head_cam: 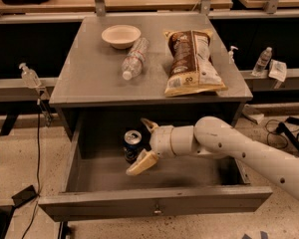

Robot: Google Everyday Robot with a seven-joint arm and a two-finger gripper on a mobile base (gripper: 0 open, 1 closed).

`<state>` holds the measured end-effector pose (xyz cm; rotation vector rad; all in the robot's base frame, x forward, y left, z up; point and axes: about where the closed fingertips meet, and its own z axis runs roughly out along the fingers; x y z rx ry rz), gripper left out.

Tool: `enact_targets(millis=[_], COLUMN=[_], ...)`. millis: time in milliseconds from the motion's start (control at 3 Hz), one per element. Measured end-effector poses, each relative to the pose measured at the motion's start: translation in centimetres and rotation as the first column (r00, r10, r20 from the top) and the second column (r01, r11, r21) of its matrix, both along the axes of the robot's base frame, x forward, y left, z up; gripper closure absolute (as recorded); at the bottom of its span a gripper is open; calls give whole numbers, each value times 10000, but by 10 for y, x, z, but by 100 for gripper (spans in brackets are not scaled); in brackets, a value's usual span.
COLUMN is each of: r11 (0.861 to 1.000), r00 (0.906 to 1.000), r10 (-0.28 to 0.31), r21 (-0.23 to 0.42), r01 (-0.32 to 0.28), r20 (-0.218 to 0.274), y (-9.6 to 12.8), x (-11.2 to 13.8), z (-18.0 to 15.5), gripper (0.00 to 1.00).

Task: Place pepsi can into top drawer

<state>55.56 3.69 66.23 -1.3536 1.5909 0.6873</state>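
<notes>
The top drawer [99, 205] stood open, with free floor along its near and left parts. The pepsi can [132, 144] stood upright at far left; the gripper [139, 146], fingers spread, flanked it, and the arm [249, 151] barred the right side under the cabinet top [89, 73].
</notes>
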Motion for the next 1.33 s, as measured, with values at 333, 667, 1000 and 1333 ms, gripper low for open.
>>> enact_targets(millis=[333,667,1000,1333], r11=[9923,9277,9071,9071], r00=[9999,9991,9970,9970], r10=[98,-97,-615,-615], r21=[1232,3733,4193,4193], r01=[-102,-64,358,358], r20=[39,412,480,480], y=[-4,-29,-54,-54], x=[-2,-14,-18,-18], z=[8,37,40,40], gripper=[0,0,0,0])
